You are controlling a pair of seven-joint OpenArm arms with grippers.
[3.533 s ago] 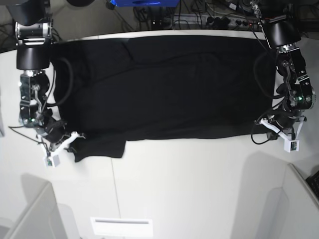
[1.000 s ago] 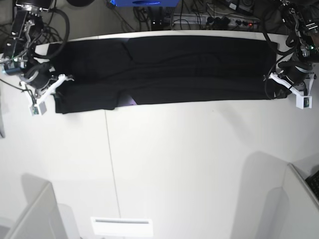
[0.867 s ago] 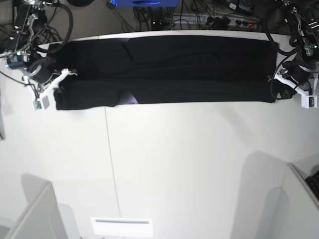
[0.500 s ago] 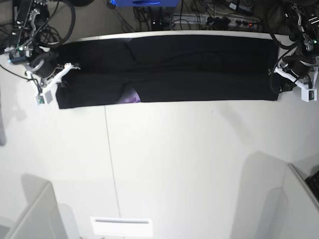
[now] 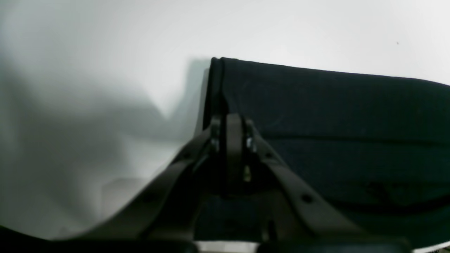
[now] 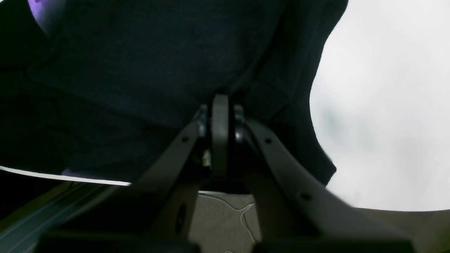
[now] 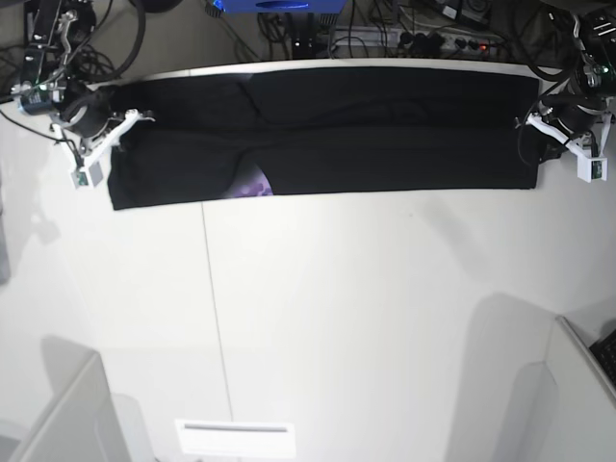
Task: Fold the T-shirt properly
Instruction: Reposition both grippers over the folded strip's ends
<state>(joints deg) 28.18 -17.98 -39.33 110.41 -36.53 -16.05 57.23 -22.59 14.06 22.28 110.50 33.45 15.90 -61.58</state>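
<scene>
The black T-shirt (image 7: 366,135) lies as a long band along the table's far edge. A bit of purple print (image 7: 252,183) peeks out at its near edge. My left gripper (image 7: 537,130) is at the band's right end, shut on the T-shirt's edge. In the left wrist view the closed fingertips (image 5: 227,121) pinch the cloth (image 5: 334,112). My right gripper (image 7: 117,133) is at the band's left end, shut on the cloth. In the right wrist view its fingertips (image 6: 219,105) grip black fabric (image 6: 140,63), with purple print (image 6: 44,14) at the upper left.
The white table (image 7: 366,318) stretches toward the front, with a seam (image 7: 214,308). Cables and a power strip (image 7: 443,38) lie behind the far edge. White panels stand at the front left (image 7: 67,414) and front right (image 7: 577,395). A white label (image 7: 234,438) sits at the front edge.
Both grippers have moved toward the table's far edge, carrying the shirt's ends. The shirt went from a wide spread to a narrow band, and more purple print shows.
</scene>
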